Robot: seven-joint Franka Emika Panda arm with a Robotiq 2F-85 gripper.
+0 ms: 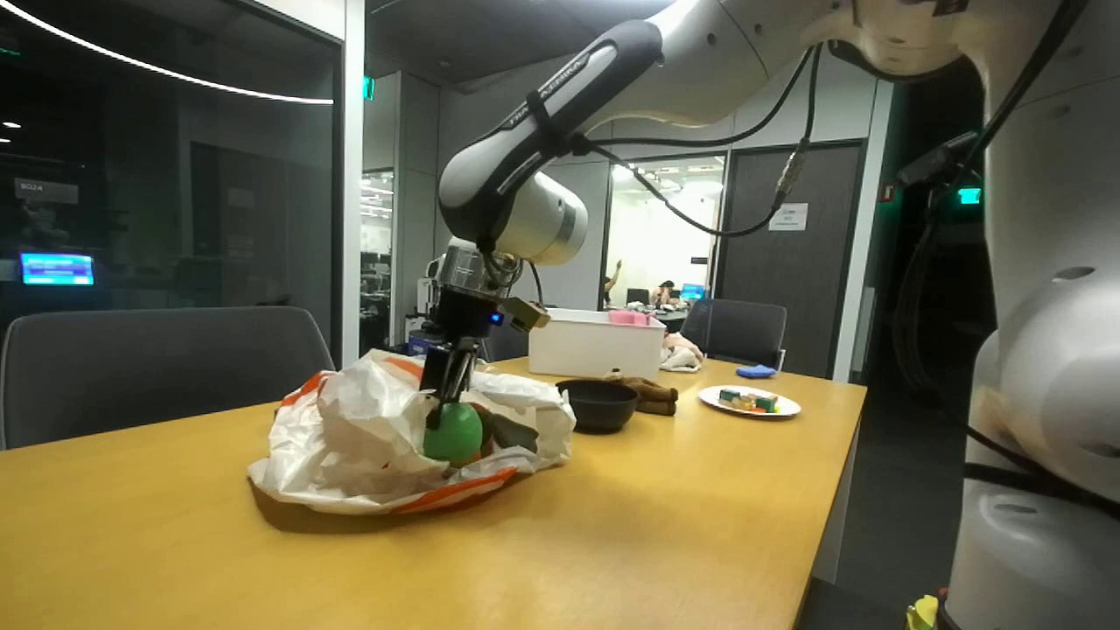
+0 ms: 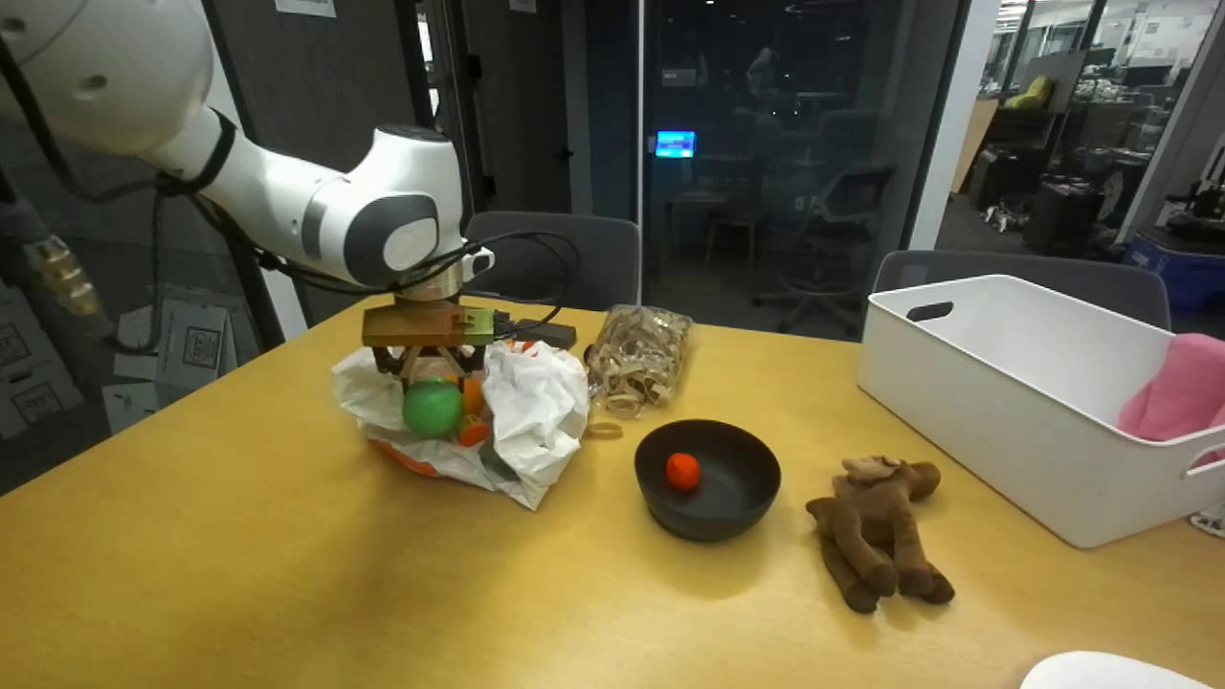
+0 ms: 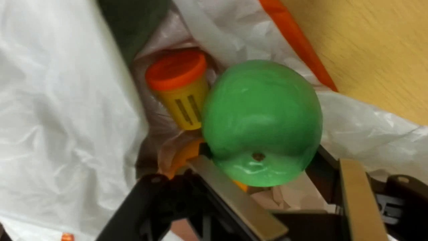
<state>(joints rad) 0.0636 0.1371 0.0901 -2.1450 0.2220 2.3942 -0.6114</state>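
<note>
Gripper (image 3: pixel 264 154) is spread partway, pinching the apple (image 3: pixel 262 113) right of center in the wrist view; orange thing (image 3: pixel 183 155) lower-middle is mostly hidden, no clue what.

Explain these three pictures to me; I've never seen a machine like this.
The big white machine is a robot arm, ending in a two-fingered gripper. Two pictures come from cameras standing apart from the robot; the close-up comes from one on its wrist, looking past the gripper. The gripper is closed on a green apple (real or toy, I can't tell) at the mouth of a crumpled white bag. In the bag is a yellow tub with an orange lid. Also on the table: a black bowl with a red-orange ball in it, a brown stuffed animal, a white bin holding something pink, and a white plate with small colored pieces.
</note>
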